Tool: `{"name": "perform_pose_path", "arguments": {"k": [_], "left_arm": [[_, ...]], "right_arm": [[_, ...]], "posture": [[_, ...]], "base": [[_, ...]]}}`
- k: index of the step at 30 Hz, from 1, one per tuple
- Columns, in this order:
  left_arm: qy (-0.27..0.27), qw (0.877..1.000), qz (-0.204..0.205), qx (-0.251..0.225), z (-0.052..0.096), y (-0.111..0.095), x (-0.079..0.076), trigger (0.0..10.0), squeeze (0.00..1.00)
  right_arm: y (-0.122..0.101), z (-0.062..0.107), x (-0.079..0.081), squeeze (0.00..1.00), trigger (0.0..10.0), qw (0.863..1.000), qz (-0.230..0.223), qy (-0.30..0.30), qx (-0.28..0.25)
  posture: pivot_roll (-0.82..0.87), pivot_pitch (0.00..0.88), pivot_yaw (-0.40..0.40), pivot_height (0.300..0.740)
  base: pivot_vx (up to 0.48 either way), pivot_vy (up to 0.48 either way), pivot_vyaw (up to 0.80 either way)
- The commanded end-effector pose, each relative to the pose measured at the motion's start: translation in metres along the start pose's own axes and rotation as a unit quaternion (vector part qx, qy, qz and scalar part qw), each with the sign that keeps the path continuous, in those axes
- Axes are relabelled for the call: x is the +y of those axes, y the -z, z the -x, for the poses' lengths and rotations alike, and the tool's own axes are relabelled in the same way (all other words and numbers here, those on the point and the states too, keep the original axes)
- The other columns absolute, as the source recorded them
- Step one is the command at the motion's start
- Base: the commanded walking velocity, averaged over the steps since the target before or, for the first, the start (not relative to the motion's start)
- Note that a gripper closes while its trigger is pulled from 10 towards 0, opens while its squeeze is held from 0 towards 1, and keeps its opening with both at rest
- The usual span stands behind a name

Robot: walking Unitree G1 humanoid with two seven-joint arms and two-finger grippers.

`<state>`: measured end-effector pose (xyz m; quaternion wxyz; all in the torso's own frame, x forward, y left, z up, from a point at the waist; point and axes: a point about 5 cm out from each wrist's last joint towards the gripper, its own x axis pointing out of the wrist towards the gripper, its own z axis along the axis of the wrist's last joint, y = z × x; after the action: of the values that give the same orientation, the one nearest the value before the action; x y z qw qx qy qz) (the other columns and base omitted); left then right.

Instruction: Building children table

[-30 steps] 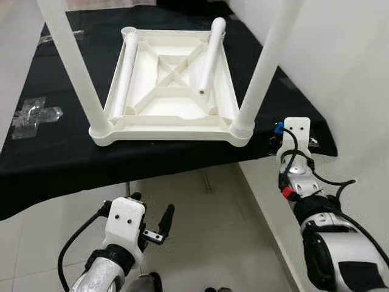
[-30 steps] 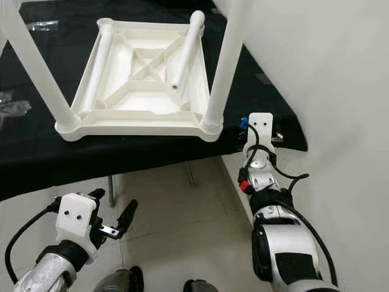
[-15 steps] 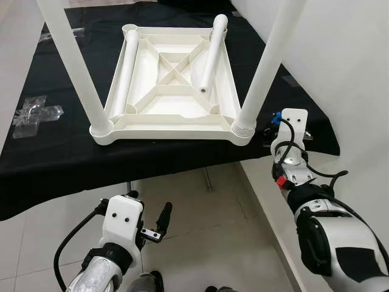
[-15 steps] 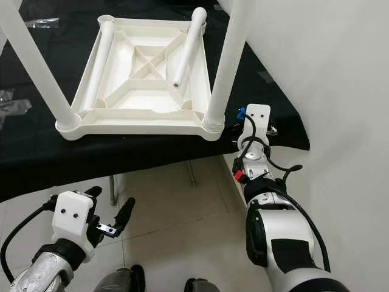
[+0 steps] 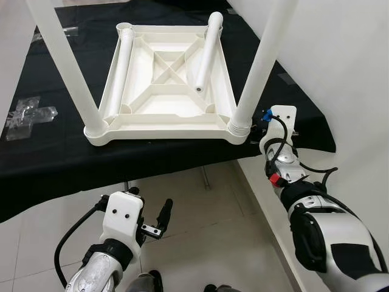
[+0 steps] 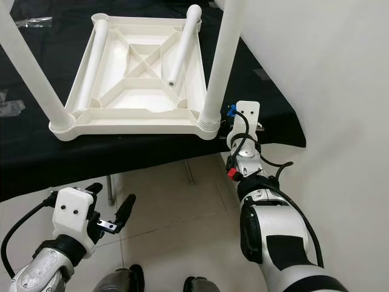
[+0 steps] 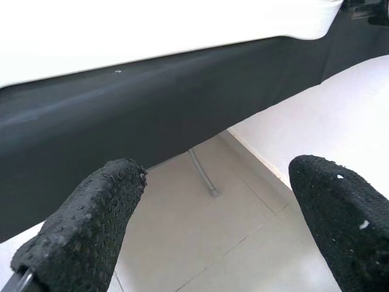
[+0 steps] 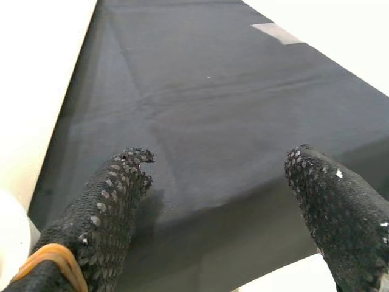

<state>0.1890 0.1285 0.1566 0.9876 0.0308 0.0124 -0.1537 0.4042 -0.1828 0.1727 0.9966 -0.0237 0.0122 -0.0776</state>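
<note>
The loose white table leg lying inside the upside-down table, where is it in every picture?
Left eye view: the loose leg lies upper middle, inside the upturned tabletop, along its right rail.
Right eye view: loose leg at top centre, same place.
Left wrist view: not in it; there is the tabletop's white edge above the black cloth.
Right wrist view: not in it.
Shared landmark: the black cloth.

My head views are bright and evenly lit, with soft shadows under the white tabletop on the black cloth. The white wall is nearly washed out and the floor tiles shine palely. Everything stays sharp, without motion blur. In my wrist views the near fingertips are sharp, their rough texture clear, and the cloth carries a dull grey sheen.
</note>
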Motion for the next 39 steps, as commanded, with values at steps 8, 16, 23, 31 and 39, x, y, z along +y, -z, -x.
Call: {"name": "perform_pose_path", "arguments": {"k": [8,16,23,31,39], "left_arm": [[0.001,1.0,-0.004,0.017,-0.002,0.007,0.001,10.0,0.0],[-0.003,1.0,-0.004,0.007,-0.006,0.004,0.002,10.0,0.0],[-0.003,1.0,-0.005,0.007,-0.006,0.004,0.002,10.0,0.0],[-0.008,1.0,-0.005,0.009,-0.005,0.007,0.003,10.0,0.0],[-0.007,1.0,-0.004,0.01,-0.005,0.01,0.002,10.0,0.0]], "right_arm": [[0.009,0.008,0.044,0.0,10.0,0.995,-0.019,-0.094,0.003],[-0.009,0.017,0.085,0.0,10.0,0.986,-0.067,-0.144,-0.043],[-0.013,0.027,0.11,0.0,10.0,0.977,-0.092,-0.183,-0.053],[-0.002,0.054,0.144,0.0,10.0,0.962,-0.103,-0.245,-0.058],[-0.011,0.038,0.112,0.0,10.0,0.983,-0.073,-0.148,-0.078]], "posture": [[0.19,0.257,-0.081,0.74],[0.18,0.246,-0.087,0.74],[0.17,0.242,-0.09,0.74],[0.17,0.21,-0.096,0.74],[0.17,0.188,-0.098,0.74]], "base": [[0.0,0.0,0.0],[0.0,0.0,0.0],[0.0,0.0,0.0],[0.0,0.0,0.0],[0.0,0.0,0.0]]}}
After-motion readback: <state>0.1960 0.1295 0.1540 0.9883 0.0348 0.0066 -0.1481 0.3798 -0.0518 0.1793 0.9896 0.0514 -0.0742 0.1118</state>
